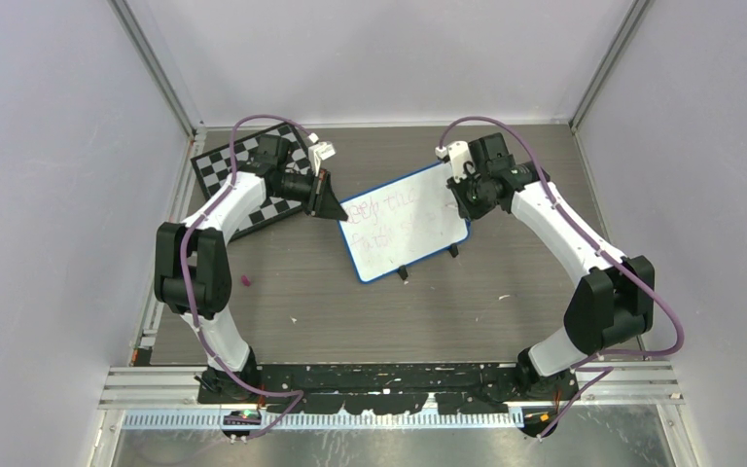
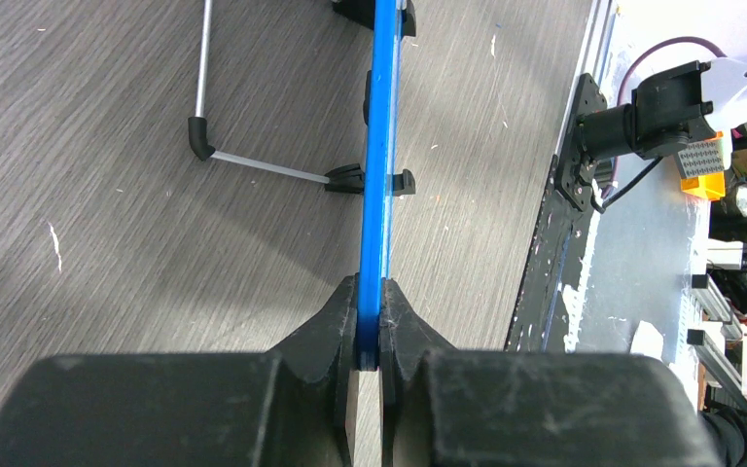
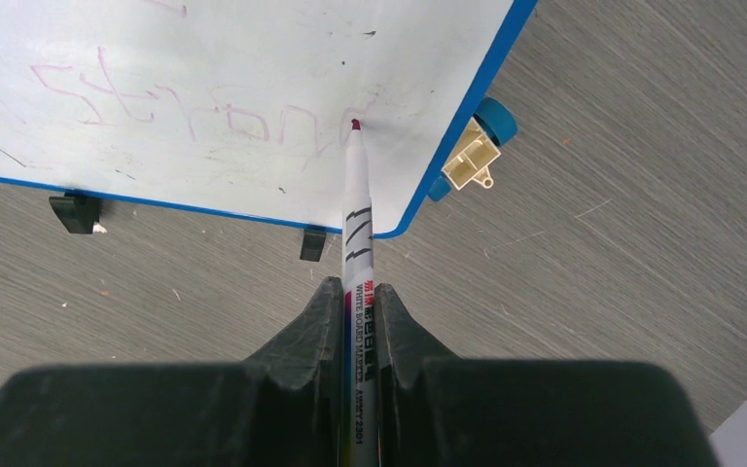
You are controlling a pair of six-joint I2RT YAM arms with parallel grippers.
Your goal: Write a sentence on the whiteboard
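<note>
The whiteboard (image 1: 418,233), white with a blue frame, stands tilted on small black feet at mid table. Two lines of thin handwriting (image 1: 389,216) cross it; the lower, pinkish line shows in the right wrist view (image 3: 195,112). My left gripper (image 1: 336,206) is shut on the board's left blue edge (image 2: 374,175). My right gripper (image 1: 463,190) is shut on a white marker (image 3: 358,253) whose red tip (image 3: 354,125) touches the board near its lower right corner, at the end of the pinkish line.
A black-and-white chessboard (image 1: 224,170) lies at the back left under the left arm. A blue and beige object (image 3: 475,146) lies just beyond the board's corner. The board's wire stand (image 2: 253,163) rests on the table. Walls enclose three sides.
</note>
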